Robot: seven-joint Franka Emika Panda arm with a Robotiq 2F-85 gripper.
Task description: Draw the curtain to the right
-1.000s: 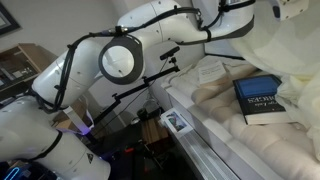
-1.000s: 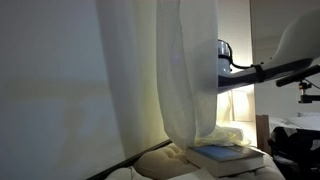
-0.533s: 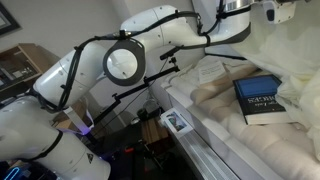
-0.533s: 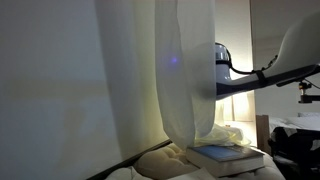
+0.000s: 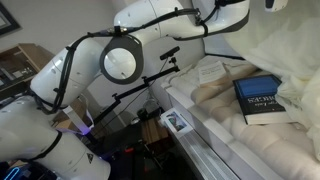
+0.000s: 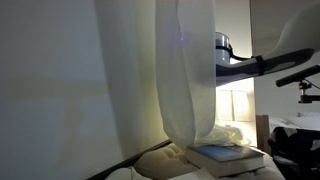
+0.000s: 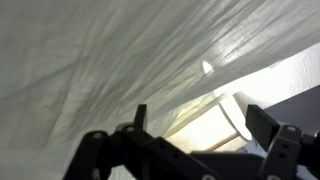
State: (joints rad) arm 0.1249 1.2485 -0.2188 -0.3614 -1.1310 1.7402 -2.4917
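Observation:
The curtain [image 6: 185,70] hangs as a sheer cream drape with long vertical folds, and its hem rests on the cushion. In an exterior view its edge [image 5: 290,45] falls at the upper right. In the wrist view the curtain [image 7: 110,50] fills most of the picture, close in front of my gripper [image 7: 200,125]. The jaws stand open, with nothing between the two dark fingers [image 7: 262,122]; only a bright gap shows there. From outside, my wrist [image 6: 222,45] reaches up to the curtain's edge, and the fingers are hidden behind the fabric.
A dark-blue book [image 5: 258,100] lies on the ribbed cream cushion [image 5: 225,125] below the curtain; it is the same book [image 6: 225,155] at the hem. The white arm [image 5: 120,55] spans the room. A tripod stand [image 5: 150,85] and a lit device sit beside the couch.
My wrist has moved a little closer to the curtain's edge. The jaws stayed open. The curtain hangs as before.

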